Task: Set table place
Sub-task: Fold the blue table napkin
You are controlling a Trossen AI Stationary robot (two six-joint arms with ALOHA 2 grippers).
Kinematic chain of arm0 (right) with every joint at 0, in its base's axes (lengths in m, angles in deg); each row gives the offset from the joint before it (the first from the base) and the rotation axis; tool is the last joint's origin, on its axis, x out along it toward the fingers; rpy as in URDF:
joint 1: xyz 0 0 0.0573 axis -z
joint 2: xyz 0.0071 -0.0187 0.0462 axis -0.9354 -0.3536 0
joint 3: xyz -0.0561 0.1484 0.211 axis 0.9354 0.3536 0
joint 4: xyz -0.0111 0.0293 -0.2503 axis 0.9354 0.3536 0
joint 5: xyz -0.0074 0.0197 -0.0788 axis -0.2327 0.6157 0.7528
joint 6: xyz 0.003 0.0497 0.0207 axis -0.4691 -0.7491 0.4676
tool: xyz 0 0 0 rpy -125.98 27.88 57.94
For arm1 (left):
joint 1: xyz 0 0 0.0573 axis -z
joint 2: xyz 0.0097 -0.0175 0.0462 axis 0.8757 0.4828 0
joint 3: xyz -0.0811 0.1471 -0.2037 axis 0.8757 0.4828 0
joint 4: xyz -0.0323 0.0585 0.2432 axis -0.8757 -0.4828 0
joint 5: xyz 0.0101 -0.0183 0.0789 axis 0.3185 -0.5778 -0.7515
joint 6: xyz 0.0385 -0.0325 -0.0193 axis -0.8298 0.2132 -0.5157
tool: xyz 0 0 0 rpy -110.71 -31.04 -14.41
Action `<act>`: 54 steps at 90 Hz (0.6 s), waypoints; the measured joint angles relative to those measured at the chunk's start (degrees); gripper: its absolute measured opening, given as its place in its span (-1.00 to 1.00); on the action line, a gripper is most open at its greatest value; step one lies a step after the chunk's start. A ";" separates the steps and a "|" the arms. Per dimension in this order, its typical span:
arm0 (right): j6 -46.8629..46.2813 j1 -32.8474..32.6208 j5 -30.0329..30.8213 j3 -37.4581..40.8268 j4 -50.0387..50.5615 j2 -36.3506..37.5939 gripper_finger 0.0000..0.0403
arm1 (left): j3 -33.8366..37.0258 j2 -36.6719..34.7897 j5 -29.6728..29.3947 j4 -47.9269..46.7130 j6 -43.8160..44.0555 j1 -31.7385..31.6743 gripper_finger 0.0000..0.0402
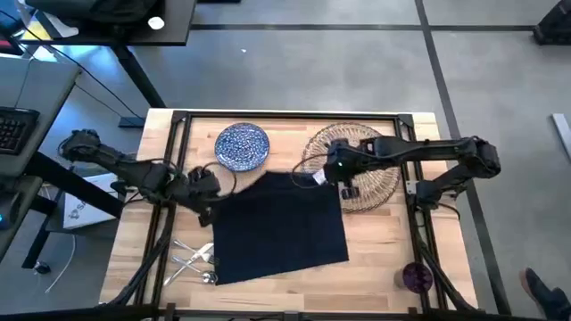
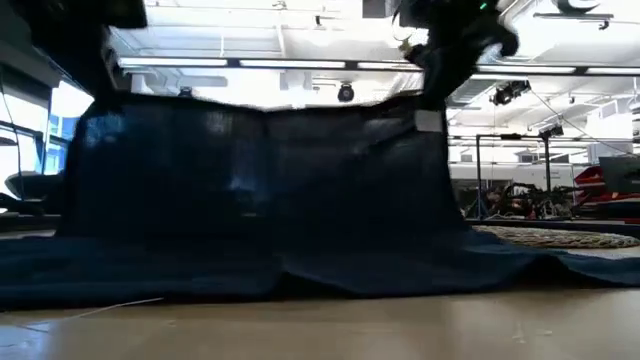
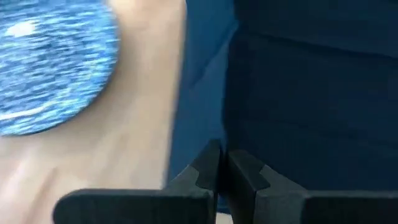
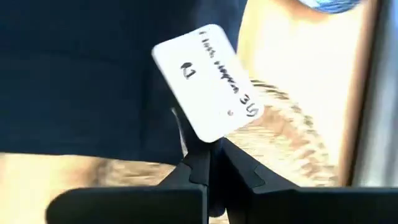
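Here both claws grip the same dark napkin (image 1: 278, 225), one at each far corner, with the cloth stretched between them. The left claw (image 1: 207, 189) is closed tight on the napkin's corner, its two fingers (image 3: 208, 171) pressed together with only a thin slit between them. The blue plate (image 1: 243, 145) lies on the table (image 1: 134, 232) just beyond this claw, apart from the cloth. The right claw (image 1: 332, 175) is likewise pinched shut on the opposite corner, right beside a white care tag (image 4: 208, 81) sewn to the cloth. Directly under and behind this claw sits the woven placemat (image 1: 370, 169), and the napkin's corner overlaps its edge. From table height the napkin (image 2: 260, 190) hangs like a curtain, its upper edge lifted by the two claws and its lower part lying on the wood. The cutlery (image 1: 192, 259) rests near the table's front edge, on the left claw's side, beside the napkin's edge. The purple cup (image 1: 417, 276) stands at the front corner on the right claw's side, well apart from the cloth.
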State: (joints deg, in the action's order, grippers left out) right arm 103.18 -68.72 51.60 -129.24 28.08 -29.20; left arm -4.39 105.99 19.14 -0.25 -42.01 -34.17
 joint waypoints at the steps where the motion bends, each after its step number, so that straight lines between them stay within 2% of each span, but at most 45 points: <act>1: -0.50 -0.44 -0.21 0.00 0.40 0.04 -1.00 | 0.00 0.03 0.39 0.38 0.17 0.52 -1.00; 20: -11.49 -9.29 -1.70 0.07 6.42 0.19 -1.00 | 0.00 1.55 3.37 4.33 6.84 8.15 -1.00; 43: -23.87 -19.67 -3.04 0.07 4.87 0.00 -1.00 | 0.00 7.55 8.81 11.24 11.98 13.65 -1.00; 54: -27.89 -23.14 -0.72 0.06 3.37 -0.77 -1.00 | 0.00 10.42 9.06 15.64 12.91 15.66 -1.00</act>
State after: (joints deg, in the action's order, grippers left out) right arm 75.29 -91.86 50.88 -129.18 31.45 -29.97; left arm -4.39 116.41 28.20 15.39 -29.09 -18.50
